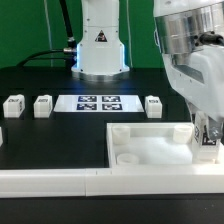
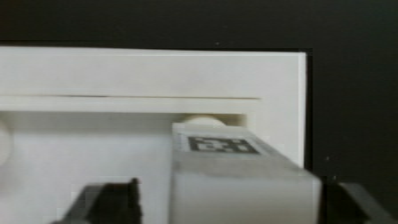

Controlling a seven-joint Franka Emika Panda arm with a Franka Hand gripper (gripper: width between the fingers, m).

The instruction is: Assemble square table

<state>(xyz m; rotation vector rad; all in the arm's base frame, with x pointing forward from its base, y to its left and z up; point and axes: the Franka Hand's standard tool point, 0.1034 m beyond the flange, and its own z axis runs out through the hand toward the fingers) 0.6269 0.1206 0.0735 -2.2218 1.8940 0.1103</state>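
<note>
The white square tabletop (image 1: 150,148) lies slab-up near the front, with raised rims and round corner sockets. In the exterior view my gripper (image 1: 207,150) is down at the slab's right corner. The wrist view shows a white tagged leg block (image 2: 228,160) standing between my fingers, its far end at a round socket (image 2: 208,122). One dark finger (image 2: 118,203) stands clear of the leg with a pale gap between them. The other finger (image 2: 349,203) is close beside it. The gripper (image 2: 231,206) is open around the leg. Three more leg blocks (image 1: 13,105) (image 1: 43,105) (image 1: 153,104) sit in a row behind.
The marker board (image 1: 100,103) lies flat between the leg blocks. A long white L-shaped wall (image 1: 60,180) runs along the front edge and against the slab. The robot base (image 1: 100,45) stands at the back, with a black cable (image 1: 45,55) beside it.
</note>
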